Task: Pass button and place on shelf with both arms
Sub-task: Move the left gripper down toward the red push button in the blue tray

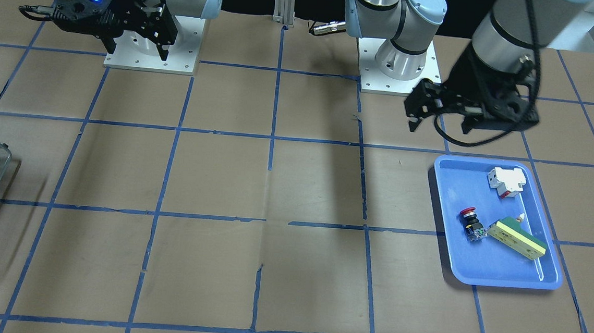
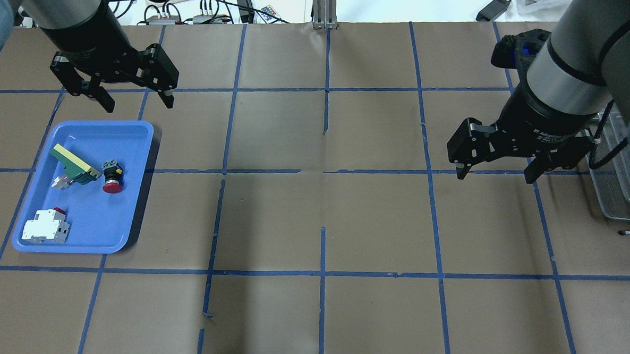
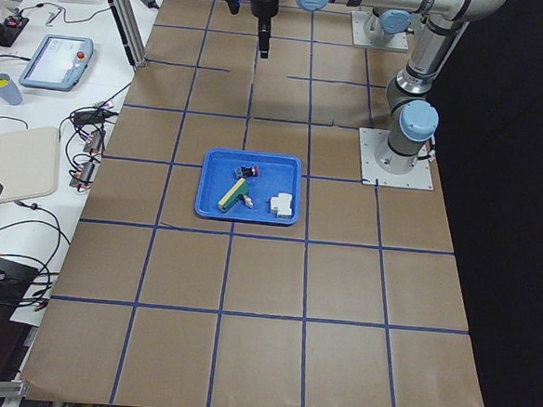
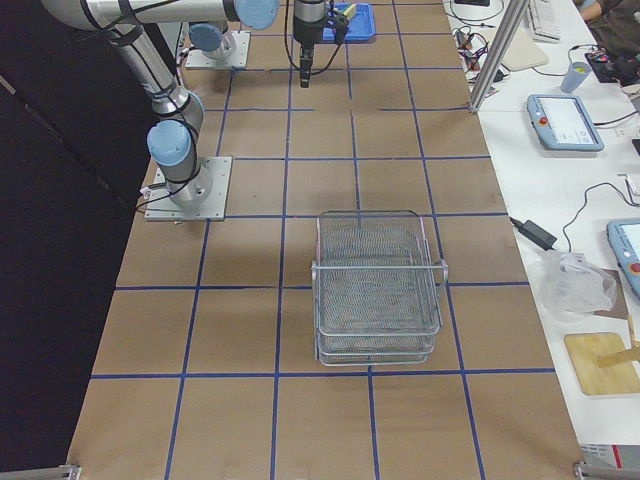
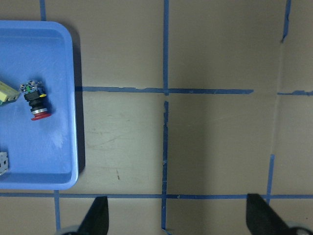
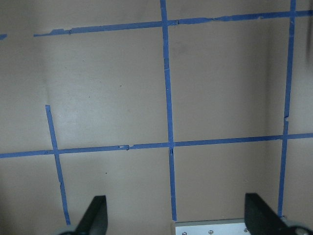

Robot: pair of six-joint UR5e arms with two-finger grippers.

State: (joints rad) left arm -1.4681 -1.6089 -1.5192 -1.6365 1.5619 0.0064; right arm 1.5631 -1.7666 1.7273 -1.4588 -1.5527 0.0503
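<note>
- Nothing of the job looks done yet. The button [image 2: 113,179] lies on its side in the blue tray [image 2: 95,215] at the robot's left end of the tabletop [image 2: 377,222], red cap pointing toward the robot.
- It sits just beside the green-and-cream bar [image 2: 73,164]; I can't tell if they touch. The white-and-red block [image 2: 46,228] lies apart from it in the tray's near corner.
- The shelf [image 4: 378,290], a tiered wire-mesh rack, stands at the opposite end of the tabletop, and I see nothing in its baskets.
- By my reckoning everything is left to do: the pickup, the hand-over between the arms, and the placing on the shelf.
- The left claw [image 2: 137,105] hangs in the air just past the tray's far edge, off to one side of the button rather than over it. Its fingers are spread wide, gripping nothing and touching nothing.
- The right claw [image 2: 494,177] hovers over bare tabletop close to the shelf, well apart from the tray. It too is spread wide and empty.
</note>
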